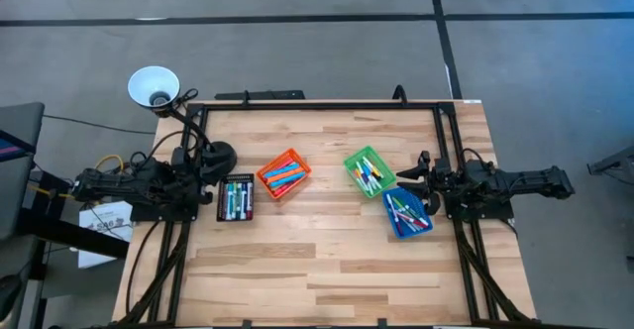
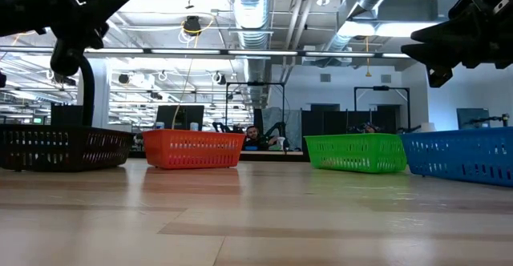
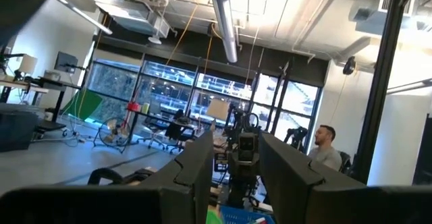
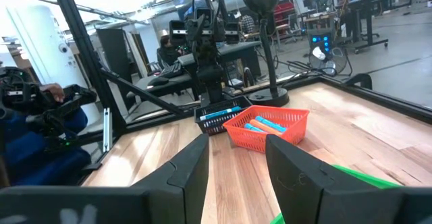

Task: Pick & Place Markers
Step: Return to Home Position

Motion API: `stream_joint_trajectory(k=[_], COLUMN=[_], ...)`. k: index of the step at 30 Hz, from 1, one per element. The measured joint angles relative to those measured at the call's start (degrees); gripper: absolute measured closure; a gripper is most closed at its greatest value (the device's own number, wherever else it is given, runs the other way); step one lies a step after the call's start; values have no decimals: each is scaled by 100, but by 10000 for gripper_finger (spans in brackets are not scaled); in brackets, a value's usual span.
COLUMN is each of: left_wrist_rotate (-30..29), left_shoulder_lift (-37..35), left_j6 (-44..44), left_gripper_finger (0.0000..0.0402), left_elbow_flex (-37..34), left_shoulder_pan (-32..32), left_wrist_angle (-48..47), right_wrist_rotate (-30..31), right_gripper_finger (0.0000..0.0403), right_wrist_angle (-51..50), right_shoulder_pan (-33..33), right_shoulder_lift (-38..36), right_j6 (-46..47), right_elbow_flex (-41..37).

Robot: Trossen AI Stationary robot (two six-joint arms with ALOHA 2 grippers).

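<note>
High: markers [image 1: 281,174] sit in black bin [image 1: 220,199], orange bin [image 1: 301,158], green bin [image 1: 349,167], blue bin [image 1: 388,210] across mid-desk; left gripper [image 1: 210,175] at left desk edge, right gripper [image 1: 408,177] at right edge. Wrists: both jaws part-open, gripping nothing.

Thin capped markers [image 1: 283,174] lying flat in four bins, mixed colours in the black bin [image 1: 219,198], blue and orange-red in the orange bin [image 1: 302,160], mixed colours in the green bin [image 1: 355,177] and blue bin [image 1: 391,217]
</note>
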Motion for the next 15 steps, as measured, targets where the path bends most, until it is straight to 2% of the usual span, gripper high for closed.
stream_joint_trajectory(k=[15], left_wrist_rotate=[0], left_shoulder_lift=[526], left_j6=[1], left_gripper_finger=[286], left_elbow_flex=[0], left_shoulder_pan=[0], left_wrist_angle=[-690], right_wrist_rotate=[0], right_gripper_finger=[264], right_wrist_angle=[1], right_shoulder_pan=[0], right_shoulder_lift=[0], right_j6=[0], right_elbow_flex=[-1])
